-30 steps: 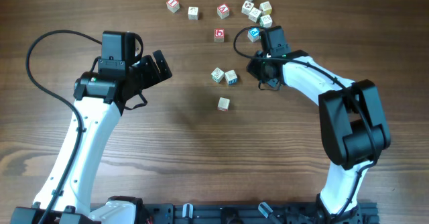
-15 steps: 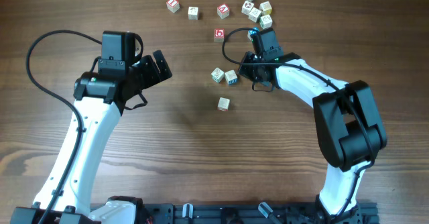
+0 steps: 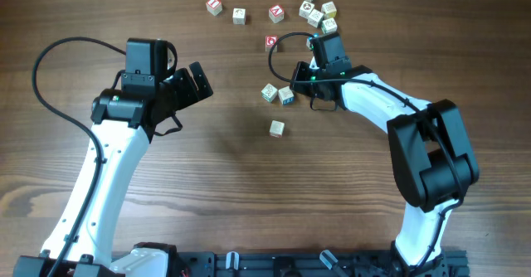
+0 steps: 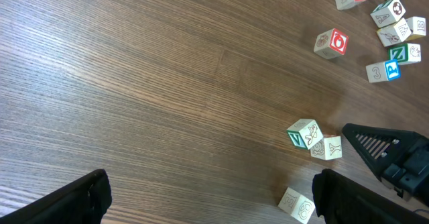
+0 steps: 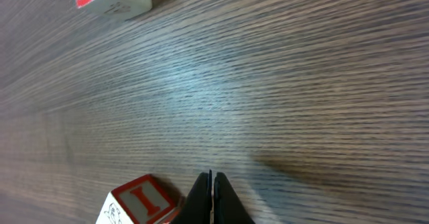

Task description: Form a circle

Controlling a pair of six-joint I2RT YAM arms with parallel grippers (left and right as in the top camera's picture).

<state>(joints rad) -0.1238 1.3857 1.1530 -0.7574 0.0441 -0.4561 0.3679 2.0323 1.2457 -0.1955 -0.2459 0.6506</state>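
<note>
Nudging stage: right fingers [image 5: 200, 207], shut and empty, beside two touching cubes [image 3: 270, 92]; next, bring lone cube [image 3: 276, 128] against them; left fingers [image 4: 80, 200] wide open, empty.

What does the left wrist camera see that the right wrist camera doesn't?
Only the left wrist view shows the left pincer, wide open, a lone cube near it, and a blue P cube in the scatter farther off. Only the right wrist view shows the red letter I on a cube by the tip of the right pincer. Both show the wooden table and that pincer, shut and holding nothing.
</note>
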